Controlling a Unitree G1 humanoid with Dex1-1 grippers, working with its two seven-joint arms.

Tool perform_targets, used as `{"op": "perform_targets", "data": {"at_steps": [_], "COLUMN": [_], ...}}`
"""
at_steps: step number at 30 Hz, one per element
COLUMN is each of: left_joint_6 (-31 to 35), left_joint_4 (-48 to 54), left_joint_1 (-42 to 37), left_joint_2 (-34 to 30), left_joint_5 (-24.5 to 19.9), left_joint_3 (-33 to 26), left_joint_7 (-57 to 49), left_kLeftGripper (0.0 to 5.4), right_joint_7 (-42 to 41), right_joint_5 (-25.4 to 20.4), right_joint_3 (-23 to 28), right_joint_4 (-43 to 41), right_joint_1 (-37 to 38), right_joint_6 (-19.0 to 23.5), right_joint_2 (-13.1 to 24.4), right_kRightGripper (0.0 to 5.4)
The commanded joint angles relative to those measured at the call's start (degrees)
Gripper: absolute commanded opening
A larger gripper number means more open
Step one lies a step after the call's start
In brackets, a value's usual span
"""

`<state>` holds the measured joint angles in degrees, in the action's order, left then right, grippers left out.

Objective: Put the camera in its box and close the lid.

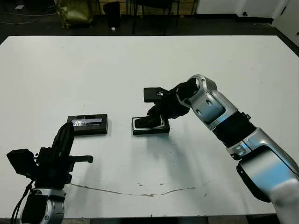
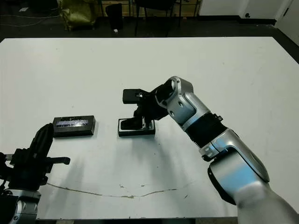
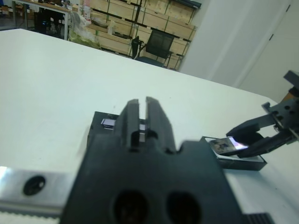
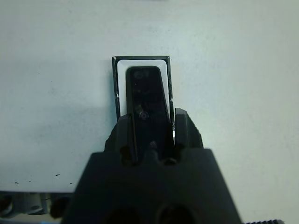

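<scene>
Bright even overhead light, soft shadows; wrist views blurred up close.

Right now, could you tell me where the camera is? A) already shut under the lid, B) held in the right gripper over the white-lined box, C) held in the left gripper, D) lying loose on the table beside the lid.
B: the right wrist view shows the camera between the right gripper fingers, over the box; the lid lies apart.

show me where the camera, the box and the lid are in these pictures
camera [image 4: 148,100], right wrist view, middle of its black top face.
box [image 4: 122,70], right wrist view, white lining by the far corner.
lid [image 1: 88,122], left eye view, pale stripe on its top.
</scene>
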<state>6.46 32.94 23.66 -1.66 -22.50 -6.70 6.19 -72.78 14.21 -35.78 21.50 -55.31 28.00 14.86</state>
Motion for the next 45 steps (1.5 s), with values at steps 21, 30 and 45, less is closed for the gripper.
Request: {"op": "perform_targets", "data": {"at_steps": [21,30,45], "left_joint_6": [0.67,0.08,-0.05], "left_joint_4": [-0.08,-0.65,-1.28], "left_joint_1": [1.51,1.74,1.61], "left_joint_2": [0.31,0.41,0.31], "left_joint_5": [0.6,0.39,-0.42], "left_joint_3": [0.39,0.11,-0.25], "left_joint_7": [-0.64,-0.41,0.07], "left_kLeftGripper": [0.0,0.0,0.0], "right_joint_7": [1.4,6.48,10.4], "right_joint_5": [-0.31,0.41,3.92], "right_joint_3": [-1.75,-0.76,-1.66], "right_joint_4": [-0.57,-2.63,-6.15], "right_joint_1": [1.82,4.47,5.59], "right_joint_6": [-0.55,0.75,-0.39], "right_joint_2": [-1.72,-2.59,-1.25], "right_kRightGripper": [0.6,0.58,3.81]}}
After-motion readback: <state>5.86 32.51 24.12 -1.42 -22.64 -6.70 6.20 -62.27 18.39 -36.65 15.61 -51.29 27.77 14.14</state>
